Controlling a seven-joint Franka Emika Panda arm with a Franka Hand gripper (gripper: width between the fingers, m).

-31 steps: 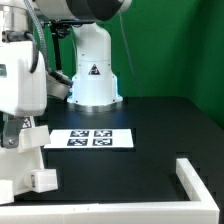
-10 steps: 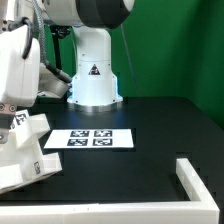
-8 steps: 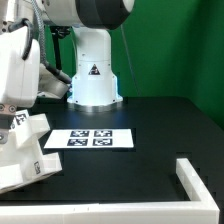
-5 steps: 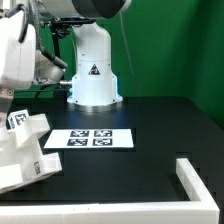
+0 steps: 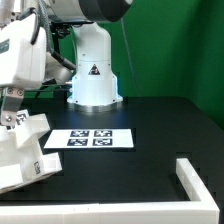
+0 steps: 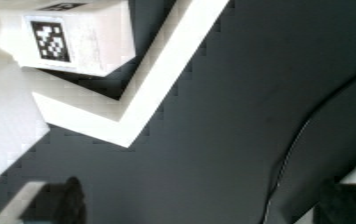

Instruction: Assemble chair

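Note:
The chair [image 5: 22,150] is a cluster of chunky white pieces at the exterior view's lower left, with a marker tag [image 5: 19,119] on its upper block. My gripper [image 5: 10,103] hangs just above that block, apart from it. In the wrist view the tagged white block [image 6: 59,35] and a slanted white panel [image 6: 130,95] lie ahead of the gripper [image 6: 201,200]. The two dark fingertips [image 6: 50,200] stand wide apart with only black table between them. The gripper is open and empty.
The marker board [image 5: 90,139] lies flat on the black table beside the chair. The low white L-shaped corner rail [image 5: 197,176] sits at the exterior view's lower right. The robot's white base [image 5: 93,75] stands behind. A cable [image 6: 308,130] crosses the wrist view.
The chair pieces now lie tilted at the lower left rather than low and upright. The gripper has lifted off them and the arm has shifted a little over the last second.

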